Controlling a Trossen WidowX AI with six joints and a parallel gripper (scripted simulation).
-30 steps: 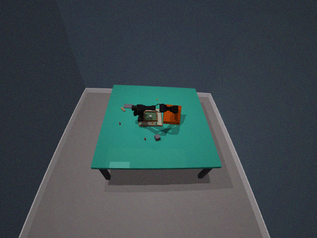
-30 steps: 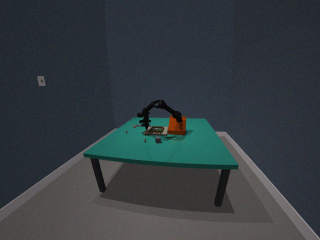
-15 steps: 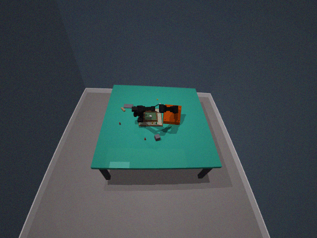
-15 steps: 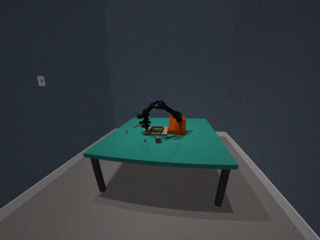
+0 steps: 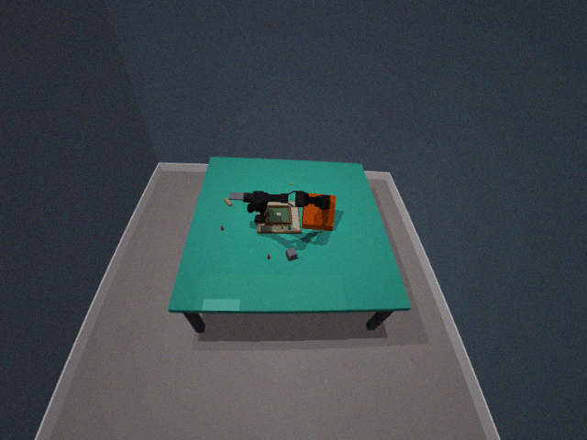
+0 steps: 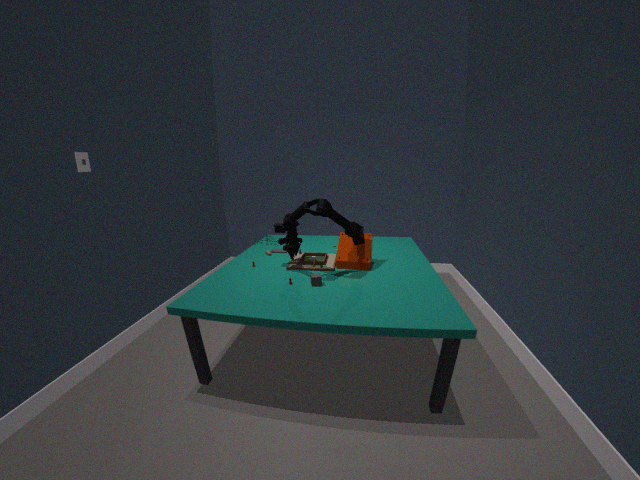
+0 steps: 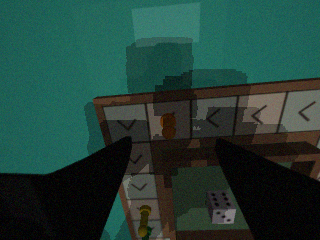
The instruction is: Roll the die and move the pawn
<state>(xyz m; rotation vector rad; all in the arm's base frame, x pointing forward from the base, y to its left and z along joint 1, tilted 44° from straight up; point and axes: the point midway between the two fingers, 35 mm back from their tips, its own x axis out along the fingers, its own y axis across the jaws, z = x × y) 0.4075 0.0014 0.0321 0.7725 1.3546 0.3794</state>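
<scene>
My gripper [image 7: 173, 142] [image 6: 293, 257] is open, low over the board's corner. The orange pawn [image 7: 168, 126] stands on the square beside the corner square, between the spread fingers in the wrist view and touching neither as far as I can see. The board [image 7: 261, 107] [image 5: 295, 218] has arrows running left along this row, then turning down the side. The die [image 7: 220, 205] [image 5: 278, 214] lies in the green-floored tray [image 7: 192, 200], three pips on top. A yellow pawn [image 7: 144, 220] stands farther down the side column, with a green pawn [image 7: 149, 231] partly hidden behind it.
The orange box [image 5: 318, 213] [image 6: 354, 253] stands right of the board. A grey cube [image 5: 291, 254] [image 6: 316, 280] and a red piece [image 5: 268, 257] lie in front. Another red piece [image 5: 221, 228], a beige block [image 5: 227, 202] and a grey slab [image 5: 236, 195] lie left.
</scene>
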